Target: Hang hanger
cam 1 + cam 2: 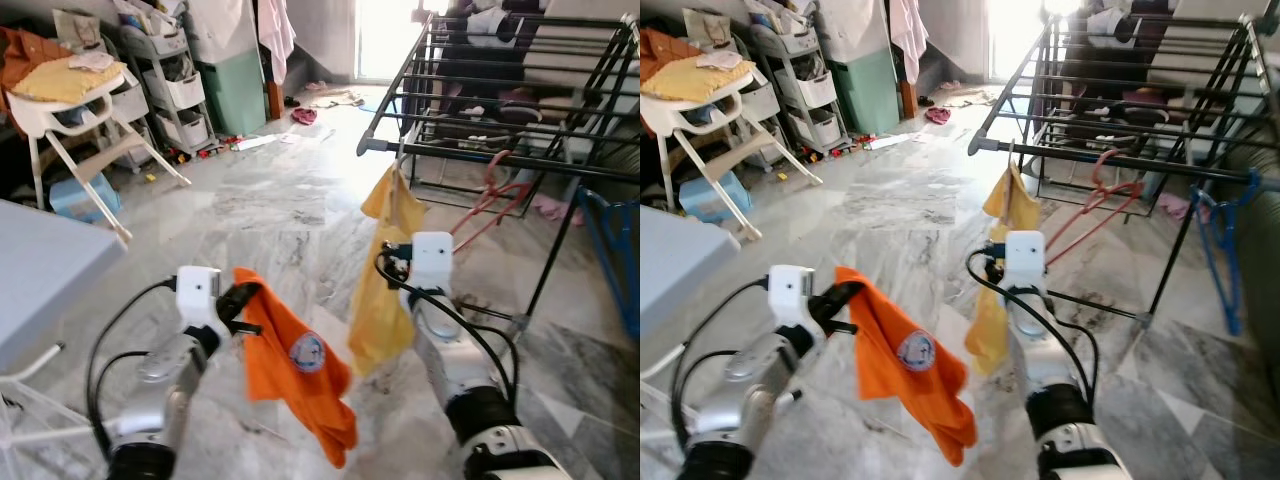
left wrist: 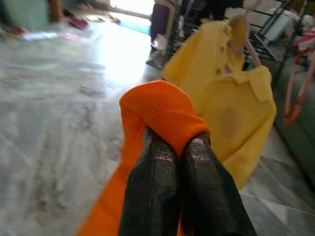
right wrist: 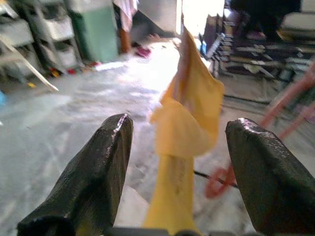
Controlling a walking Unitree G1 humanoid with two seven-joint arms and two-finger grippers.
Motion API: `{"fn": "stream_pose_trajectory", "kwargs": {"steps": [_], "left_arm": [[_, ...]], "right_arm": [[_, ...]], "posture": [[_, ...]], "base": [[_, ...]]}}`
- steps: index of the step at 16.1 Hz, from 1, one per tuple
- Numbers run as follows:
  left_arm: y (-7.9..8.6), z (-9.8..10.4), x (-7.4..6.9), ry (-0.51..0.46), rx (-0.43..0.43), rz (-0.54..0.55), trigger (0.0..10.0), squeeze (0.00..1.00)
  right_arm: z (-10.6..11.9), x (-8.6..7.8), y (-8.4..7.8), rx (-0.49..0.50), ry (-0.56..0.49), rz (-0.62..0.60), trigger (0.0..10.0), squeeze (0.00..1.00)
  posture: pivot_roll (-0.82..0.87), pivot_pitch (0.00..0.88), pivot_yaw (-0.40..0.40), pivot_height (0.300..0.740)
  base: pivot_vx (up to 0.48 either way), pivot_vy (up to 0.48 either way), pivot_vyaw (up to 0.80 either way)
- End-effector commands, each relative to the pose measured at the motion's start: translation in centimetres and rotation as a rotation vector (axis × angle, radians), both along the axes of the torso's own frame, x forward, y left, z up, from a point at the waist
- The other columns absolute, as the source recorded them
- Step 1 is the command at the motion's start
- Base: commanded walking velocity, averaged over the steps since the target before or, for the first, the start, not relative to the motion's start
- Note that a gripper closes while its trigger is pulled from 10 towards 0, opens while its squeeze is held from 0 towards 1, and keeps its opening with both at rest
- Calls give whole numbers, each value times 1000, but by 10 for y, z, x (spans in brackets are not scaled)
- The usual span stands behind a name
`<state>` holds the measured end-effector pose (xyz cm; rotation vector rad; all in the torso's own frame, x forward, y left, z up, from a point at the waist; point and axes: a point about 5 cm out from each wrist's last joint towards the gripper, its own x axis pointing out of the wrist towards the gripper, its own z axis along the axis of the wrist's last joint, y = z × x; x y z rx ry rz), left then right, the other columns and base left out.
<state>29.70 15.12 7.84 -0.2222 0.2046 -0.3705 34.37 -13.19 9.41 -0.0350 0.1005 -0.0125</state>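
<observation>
My left gripper (image 2: 179, 143) is shut on a fold of an orange shirt (image 1: 300, 370), which hangs below it over the marble floor. A yellow polo shirt (image 1: 385, 270) hangs on a pink hanger (image 2: 248, 39) from the front bar of the black drying rack (image 1: 480, 160). My right gripper (image 3: 179, 132) is open, and the yellow shirt's lower part sits just ahead of it, between the two fingers (image 3: 98, 167) without touching them. Another pink hanger (image 1: 490, 200) hangs empty from the same bar further right.
A grey table (image 1: 40, 270) edge is at my left. A white high chair (image 1: 70, 100) and storage shelves (image 1: 175, 80) stand at the back left. A blue hanger (image 1: 1230, 240) hangs at the rack's right end. Clothes lie on the far floor.
</observation>
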Motion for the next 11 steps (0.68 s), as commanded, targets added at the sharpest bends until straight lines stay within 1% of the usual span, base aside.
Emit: {"fn": "stream_pose_trajectory", "kwargs": {"steps": [1, 2, 3, 4, 6, 10, 11], "left_arm": [[3, 2, 1, 14, -2, 24, 10000, 0], [2, 3, 1, 10, -16, 11, 10000, 0], [1, 5, 1, -6, -25, -3, 10000, 0], [1, 6, 1, -14, -25, -6, 10000, 0], [2, 7, 3, -23, -19, -5, 10000, 0], [3, 7, 3, -17, -17, -6, 10000, 0], [2, 7, 3, -15, -18, -9, 10000, 0]], "right_arm": [[2, -1, -3, 0, -8, -11, 10000, 0], [1, -1, -2, 27, 7, -14, 10000, 0], [0, -1, -1, 57, 15, -8, 10000, 0], [1, -1, 0, 60, 10, -2, 10000, 0], [1, -1, 3, 52, 5, 13, 10000, 0], [1, -2, 4, 50, 3, 13, 10000, 0], [2, -3, 3, 65, 0, 7, 10000, 0]], "posture": [[-26, 0, 72, 740], [-27, 0, 72, 740], [-25, 0, 71, 740], [-25, 0, 70, 740], [-25, 0, 68, 740], [-24, 0, 71, 740], [-27, 0, 75, 740]], "base": [[0, 0, 0], [0, 0, 0], [0, 244, -494], [0, 244, -494], [0, 448, -800], [0, 468, -800], [0, 469, -800]]}}
